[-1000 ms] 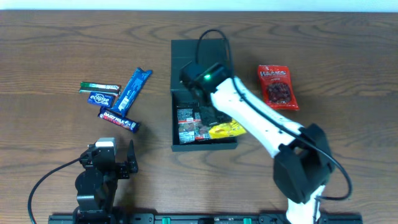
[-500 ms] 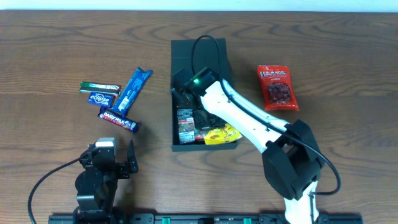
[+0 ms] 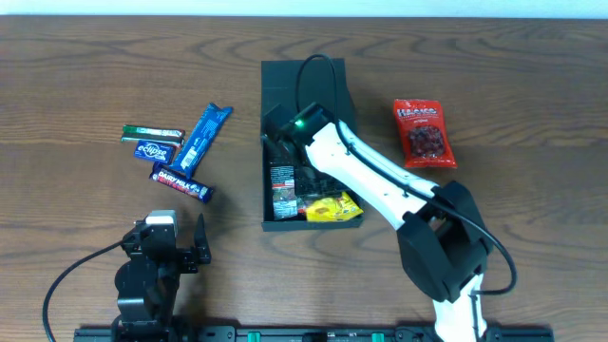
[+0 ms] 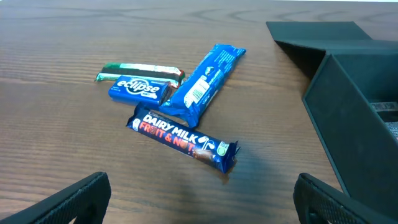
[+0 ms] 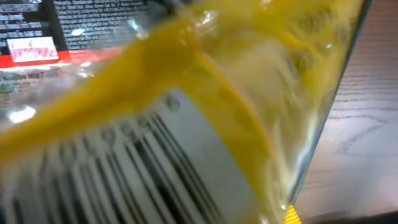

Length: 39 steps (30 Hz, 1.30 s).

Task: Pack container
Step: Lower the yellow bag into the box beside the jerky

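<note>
The container (image 3: 270, 142) is a dark green-grey box in the middle of the table, its lid (image 3: 304, 81) lying open at the back. It also shows at the right of the left wrist view (image 4: 354, 106). My right gripper (image 3: 312, 179) reaches down into it. A yellow packet (image 3: 332, 206) at the box's front right fills the right wrist view (image 5: 186, 93) and hides the fingers. The packet moves with the gripper. A black and red packet (image 3: 283, 185) lies inside at the left. My left gripper (image 4: 199, 205) is open and empty at the front left.
A red packet (image 3: 423, 133) lies right of the box. Left of it lie a Dairy Milk bar (image 4: 183, 140), a long blue bar (image 4: 205, 84), a blue Eclipse packet (image 4: 140, 89) and a green stick (image 4: 140, 70).
My right arm has swung left and lower into the box. The yellow packet moved with it from over the right wall to inside the front right corner. The left arm has not moved.
</note>
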Tool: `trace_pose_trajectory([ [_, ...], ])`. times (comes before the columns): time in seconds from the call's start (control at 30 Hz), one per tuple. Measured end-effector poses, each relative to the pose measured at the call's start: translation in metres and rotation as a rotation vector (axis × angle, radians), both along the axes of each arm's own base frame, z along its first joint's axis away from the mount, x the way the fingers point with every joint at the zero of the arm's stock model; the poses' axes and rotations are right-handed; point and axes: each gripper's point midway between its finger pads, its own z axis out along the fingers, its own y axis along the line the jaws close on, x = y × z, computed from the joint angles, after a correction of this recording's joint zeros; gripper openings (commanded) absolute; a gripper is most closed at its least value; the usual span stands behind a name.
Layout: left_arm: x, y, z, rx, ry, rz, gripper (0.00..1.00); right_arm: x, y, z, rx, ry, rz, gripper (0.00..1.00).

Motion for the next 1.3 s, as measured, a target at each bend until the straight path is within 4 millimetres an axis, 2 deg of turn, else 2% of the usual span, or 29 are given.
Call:
trace_pose_trajectory([
  [0.03, 0.000, 0.000, 0.000, 0.000, 0.000, 0.000, 0.95, 0.000, -0.001, 0.000, -0.001, 0.000, 0.001, 0.82],
  [0.13, 0.000, 0.000, 0.000, 0.000, 0.000, 0.000, 0.95, 0.002, -0.005, 0.001, -0.016, 0.000, 0.023, 0.93],
  [0.2, 0.000, 0.000, 0.000, 0.000, 0.000, 0.000, 0.95, 0.001, -0.009, 0.004, -0.039, 0.007, 0.039, 0.95],
  [0.27, 0.000, 0.000, 0.000, 0.000, 0.000, 0.000, 0.95, 0.007, -0.008, 0.015, -0.045, -0.009, 0.048, 0.92],
  [0.3, 0.000, 0.000, 0.000, 0.000, 0.000, 0.000, 0.95, 0.009, -0.007, 0.018, -0.040, -0.020, 0.050, 0.84],
  [0.33, 0.000, 0.000, 0.000, 0.000, 0.000, 0.000, 0.95, 0.014, -0.004, 0.024, -0.033, -0.035, 0.060, 0.70],
  [0.37, 0.000, 0.000, 0.000, 0.000, 0.000, 0.000, 0.95, 0.017, -0.002, 0.030, -0.025, -0.049, 0.068, 0.52],
  [0.4, 0.000, 0.000, 0.000, 0.000, 0.000, 0.000, 0.95, 0.022, 0.002, 0.037, -0.013, -0.067, 0.073, 0.22],
  [0.43, 0.000, 0.000, 0.000, 0.000, 0.000, 0.000, 0.95, 0.025, 0.005, 0.042, -0.001, -0.082, 0.077, 0.09],
  [0.47, 0.000, 0.000, 0.000, 0.000, 0.000, 0.000, 0.95, 0.028, 0.007, 0.046, 0.010, -0.092, 0.086, 0.02],
  [0.5, 0.000, 0.000, 0.000, 0.000, 0.000, 0.000, 0.95, 0.030, 0.010, 0.049, 0.023, -0.099, 0.097, 0.01],
  [0.53, 0.000, 0.000, 0.000, 0.000, 0.000, 0.000, 0.95, 0.030, 0.012, 0.050, 0.032, -0.097, 0.109, 0.10],
  [0.57, 0.000, 0.000, 0.000, 0.000, 0.000, 0.000, 0.95, 0.030, 0.013, 0.050, 0.039, -0.089, 0.116, 0.27],
  [0.6, 0.000, 0.000, 0.000, 0.000, 0.000, 0.000, 0.95, 0.028, 0.012, 0.050, 0.046, -0.070, 0.135, 0.52],
  [0.67, 0.000, 0.000, 0.000, 0.000, 0.000, 0.000, 0.95, 0.026, 0.011, 0.049, 0.061, -0.046, 0.142, 0.61],
  [0.7, 0.000, 0.000, 0.000, 0.000, 0.000, 0.000, 0.95, 0.026, 0.009, 0.049, 0.068, -0.033, 0.142, 0.70],
  [0.87, 0.000, 0.000, 0.000, 0.000, 0.000, 0.000, 0.96, 0.032, 0.010, 0.045, 0.106, -0.024, 0.161, 0.73],
  [1.0, 0.000, 0.000, 0.000, 0.000, 0.000, 0.000, 0.96, 0.028, 0.011, 0.031, 0.113, -0.001, 0.182, 0.63],
  [1.3, 0.000, 0.000, 0.000, 0.000, 0.000, 0.000, 0.95, 0.022, 0.013, 0.004, 0.117, 0.052, 0.198, 0.61],
])
